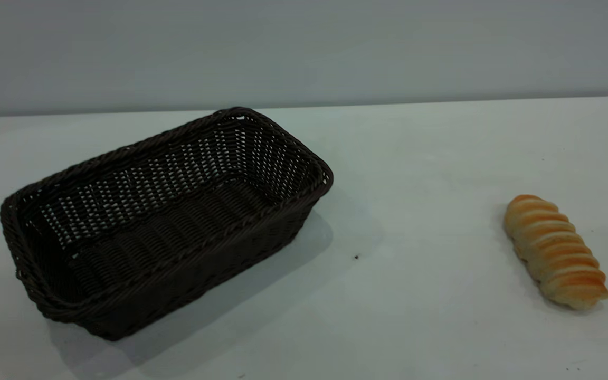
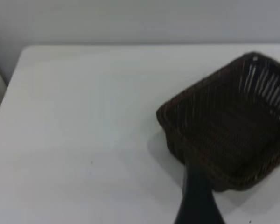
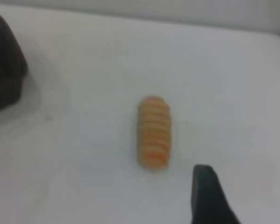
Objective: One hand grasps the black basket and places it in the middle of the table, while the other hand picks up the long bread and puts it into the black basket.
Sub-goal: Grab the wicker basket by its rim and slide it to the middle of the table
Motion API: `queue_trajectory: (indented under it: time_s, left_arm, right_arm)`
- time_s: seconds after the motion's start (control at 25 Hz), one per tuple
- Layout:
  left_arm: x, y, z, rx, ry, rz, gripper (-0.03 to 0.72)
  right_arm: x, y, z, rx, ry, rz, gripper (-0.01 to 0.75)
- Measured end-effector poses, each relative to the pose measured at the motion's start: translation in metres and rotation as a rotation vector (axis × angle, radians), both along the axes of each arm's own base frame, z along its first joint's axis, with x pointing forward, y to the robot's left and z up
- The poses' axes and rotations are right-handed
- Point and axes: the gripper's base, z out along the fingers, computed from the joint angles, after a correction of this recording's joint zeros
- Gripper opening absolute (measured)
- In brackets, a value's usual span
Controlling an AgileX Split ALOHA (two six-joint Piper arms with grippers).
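The black basket (image 1: 203,264) stands empty on the left part of the white table (image 1: 420,153), turned at an angle. The long bread (image 1: 554,250) lies on the table at the right, far from the basket. Neither gripper shows in the exterior view. In the left wrist view my left gripper (image 2: 245,189) is open above the table, with one finger (image 2: 196,196) over the basket's near corner (image 2: 233,126). In the right wrist view my right gripper (image 3: 246,189) is open and empty, a short way from the bread (image 3: 154,132), not touching it.
A grey wall runs behind the table's far edge (image 1: 441,102). A corner of the basket (image 3: 4,60) shows in the right wrist view, well apart from the bread. Bare tabletop lies between basket and bread.
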Motion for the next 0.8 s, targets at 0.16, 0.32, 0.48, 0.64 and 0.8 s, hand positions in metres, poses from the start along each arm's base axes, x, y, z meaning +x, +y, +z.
queue_trajectory:
  time_s: [0.16,0.32,0.48,0.64,0.8]
  left_arm:
    - [0.031,-0.003,0.011,-0.034,0.124,-0.019,0.558]
    - [0.070,-0.006,0.006,-0.093,0.307,-0.026,0.558]
    - [0.106,-0.008,-0.006,-0.195,0.459,0.030,0.558]
    - [0.138,-0.008,-0.022,-0.252,0.562,0.092,0.558]
    - [0.173,-0.006,-0.046,-0.302,0.668,0.176,0.558]
  right_arm:
    - [0.028,0.001,0.015,0.016,0.056,0.025,0.371]
    - [0.059,0.002,0.010,0.014,0.170,0.058,0.371]
    - [0.076,0.003,0.005,0.006,0.214,0.081,0.371]
    - [0.079,0.003,0.007,0.023,0.187,0.078,0.371]
    - [0.079,0.003,0.007,0.024,0.187,0.078,0.371]
